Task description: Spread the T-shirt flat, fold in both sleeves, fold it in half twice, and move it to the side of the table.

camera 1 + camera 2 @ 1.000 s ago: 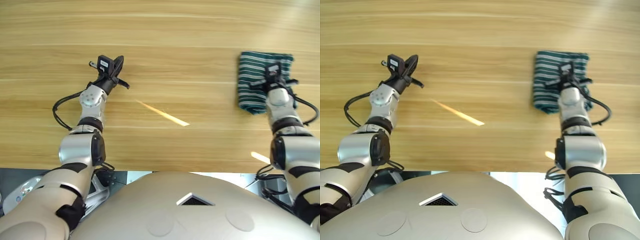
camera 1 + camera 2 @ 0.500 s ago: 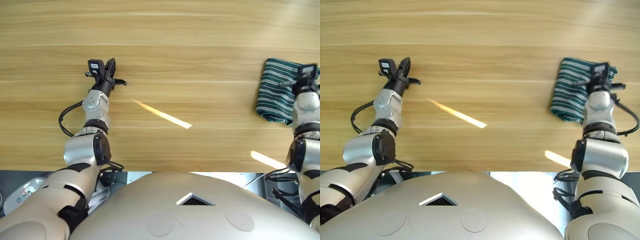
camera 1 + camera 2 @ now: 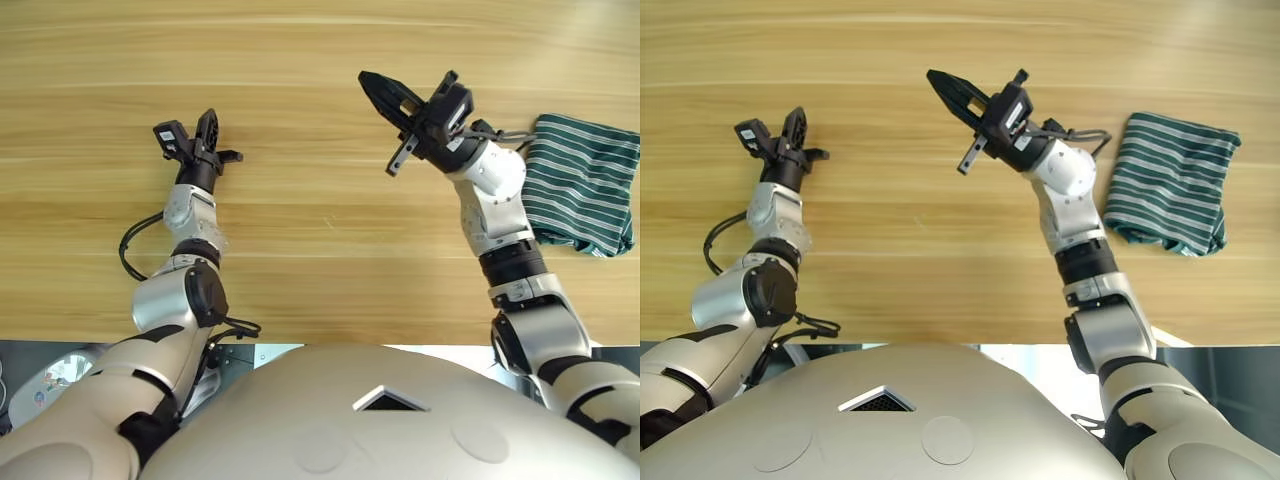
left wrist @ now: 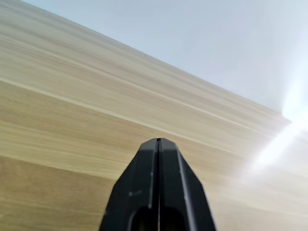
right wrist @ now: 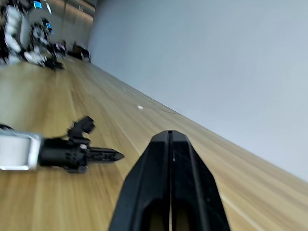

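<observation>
1. Folded striped T-shirt lay at the table's 3 o'clock side, apart from both grippers.
2. Right gripper was above centre, fingers pressed together, empty, pointing to 10 o'clock.
3. Left gripper was closed and empty at 9 o'clock.

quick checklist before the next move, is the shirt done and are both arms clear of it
1. T-shirt folded into a compact bundle: ok.
2. T-shirt lying at the right side of the table: ok.
3. Right end effector shut, empty, raised apart from the shirt: ok.
4. Left end effector shut, empty, far from the shirt: ok.
5. Folded edges squarely lined up: cannot tell.
</observation>
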Action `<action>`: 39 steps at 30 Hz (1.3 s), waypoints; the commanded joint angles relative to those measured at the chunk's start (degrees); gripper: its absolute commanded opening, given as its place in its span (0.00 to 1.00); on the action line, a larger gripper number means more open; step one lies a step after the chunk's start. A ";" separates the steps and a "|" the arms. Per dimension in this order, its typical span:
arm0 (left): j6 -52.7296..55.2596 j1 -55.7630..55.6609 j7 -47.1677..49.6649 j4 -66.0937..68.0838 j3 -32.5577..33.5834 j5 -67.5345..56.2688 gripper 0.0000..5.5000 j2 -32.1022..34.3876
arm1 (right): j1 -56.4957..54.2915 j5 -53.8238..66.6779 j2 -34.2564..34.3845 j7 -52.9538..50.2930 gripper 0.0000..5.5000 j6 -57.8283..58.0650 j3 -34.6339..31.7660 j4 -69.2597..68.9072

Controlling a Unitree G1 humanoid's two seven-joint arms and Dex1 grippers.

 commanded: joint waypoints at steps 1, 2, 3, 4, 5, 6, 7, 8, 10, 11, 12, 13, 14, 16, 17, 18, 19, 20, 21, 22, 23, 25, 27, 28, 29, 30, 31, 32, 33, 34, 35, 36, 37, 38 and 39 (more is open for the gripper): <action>0.46 2.24 -3.08 0.05 1.28 -1.06 0.00 0.12 | -8.91 16.69 6.29 6.76 0.00 16.84 -14.98 19.81; -0.32 2.11 -3.57 -0.19 0.78 -0.50 0.00 -0.01 | -12.34 7.80 5.76 -6.31 0.00 11.38 -13.29 28.17; -1.35 2.01 -3.44 -0.39 0.12 0.31 0.00 0.00 | -14.51 -0.91 4.85 -16.94 0.00 5.89 -10.78 33.95; -1.71 1.66 -2.59 -0.21 -1.70 2.40 0.00 -0.07 | -15.95 -8.65 3.59 -26.96 0.00 1.61 -8.15 38.15; -2.01 1.30 1.33 0.29 -3.88 5.29 0.00 -0.15 | -16.79 -16.43 2.00 -36.53 0.00 -1.80 -5.17 40.92; -1.72 1.22 3.77 0.80 -5.44 7.23 0.00 -0.29 | -17.13 -23.03 0.42 -44.32 0.00 -3.23 -2.06 42.00; -1.76 1.31 5.40 1.11 -6.93 8.99 0.00 -0.37 | -17.35 -28.18 -0.89 -50.86 0.00 -4.08 0.27 42.72; -1.75 1.03 5.79 1.19 -6.89 8.87 0.00 -0.89 | -17.31 -32.95 -2.31 -56.62 0.00 -4.71 2.46 43.13; -2.33 0.31 6.07 1.05 -6.52 8.26 0.00 -2.07 | -17.41 -40.62 -4.43 -66.11 0.00 -3.87 6.62 44.61; -2.75 -0.03 6.06 0.88 -6.18 7.70 0.00 -2.83 | -17.51 -42.76 -4.91 -68.93 0.00 -3.48 7.63 45.60; -3.17 -0.20 6.04 0.71 -6.01 7.27 0.00 -3.49 | -17.69 -43.53 -4.98 -70.12 0.00 -3.40 7.61 46.49; -3.95 0.05 7.04 0.67 -6.34 7.69 0.00 -4.10 | -17.75 -42.87 -4.66 -69.46 0.00 -3.78 6.54 47.25; -4.50 0.45 8.08 0.64 -6.50 8.05 0.00 -4.63 | -17.94 -42.28 -4.31 -68.75 0.00 -4.49 5.40 47.87; -5.14 1.39 9.84 0.47 -5.77 7.39 0.00 -5.97 | -18.11 -36.37 -2.96 -61.92 0.00 -6.85 -1.07 48.72; -6.11 2.08 11.09 0.05 -4.96 6.67 0.00 -7.22 | -18.36 -32.57 -2.42 -56.68 0.00 -7.65 -4.95 48.97; -7.49 2.83 12.64 -0.42 -4.49 6.38 0.00 -8.52 | -18.50 -29.13 -2.00 -51.10 0.00 -8.30 -8.31 49.06; -9.00 3.52 14.38 -0.83 -4.36 6.55 0.00 -9.70 | -18.52 -26.50 -1.74 -46.17 0.00 -9.06 -10.84 48.92; -11.52 4.70 17.26 -1.37 -4.93 7.62 0.00 -11.47 | -18.33 -23.20 -1.47 -39.62 0.00 -9.84 -13.62 48.22; -14.18 5.89 20.46 -1.82 -5.93 9.35 0.00 -12.84 | -18.22 -20.61 -1.33 -34.11 0.00 -10.27 -15.89 47.68; -15.48 6.65 23.04 -1.90 -6.25 10.10 0.00 -14.01 | -18.04 -17.79 -1.08 -28.63 0.00 -9.79 -18.32 47.27; -15.99 6.97 24.30 -1.90 -5.79 9.57 0.00 -15.06 | -17.72 -15.05 -0.72 -23.33 0.00 -8.62 -20.66 47.07; -15.37 7.05 28.87 -1.03 -6.90 11.69 0.00 -14.84 | -17.16 -10.17 0.24 -14.47 0.00 -5.07 -25.19 47.39; -10.59 4.48 29.95 0.00 -5.85 10.65 0.00 -12.73 | -17.15 -5.26 1.65 -5.40 0.00 0.49 -29.82 48.20; -8.43 2.92 29.40 0.31 -4.91 9.54 0.00 -11.60 | -17.27 -3.50 2.25 -2.27 0.00 2.70 -31.63 48.68; -7.16 1.74 29.12 0.52 -4.62 9.27 0.00 -10.60 | -17.37 -2.24 2.68 -0.29 0.00 4.32 -33.14 49.07; -5.56 0.55 28.85 0.93 -4.67 9.63 0.00 -9.38 | -17.29 -1.18 3.12 1.01 0.00 5.49 -34.73 49.53; -3.75 -0.33 28.71 1.43 -4.73 10.01 0.00 -8.18 | -17.19 -0.59 3.52 1.57 0.00 6.27 -35.98 49.89; -1.04 -1.38 28.38 2.13 -4.64 10.26 0.00 -6.19 | -17.15 -0.10 4.41 1.50 0.00 7.18 -37.29 50.42; 1.48 -2.24 27.77 2.71 -4.10 9.98 0.00 -4.26 | -17.14 0.21 5.38 1.40 0.00 7.73 -38.20 50.86; 3.97 -2.96 26.73 3.14 -2.96 8.96 0.00 -2.51 | -17.34 1.04 6.44 1.69 0.00 8.54 -39.47 51.11; 6.07 -3.62 25.76 3.44 -1.95 8.15 0.00 -1.01 | -17.59 2.03 7.45 2.73 0.00 9.20 -40.85 51.12; 7.52 -4.19 25.05 3.61 -1.23 7.76 0.00 -0.10 | -17.79 2.54 8.23 3.59 0.00 9.31 -41.79 51.02; 8.52 -4.67 24.49 3.71 -0.81 7.67 0.00 0.45 | -17.96 2.89 8.81 4.37 0.00 9.52 -42.51 50.91; 9.48 -5.13 23.88 3.81 -0.48 7.66 0.00 0.88 | -18.09 2.91 9.39 4.75 0.00 9.38 -42.92 50.78; 10.58 -5.38 23.14 3.90 0.18 7.36 0.00 1.26 | -18.13 2.20 10.07 4.66 0.00 8.79 -42.87 50.72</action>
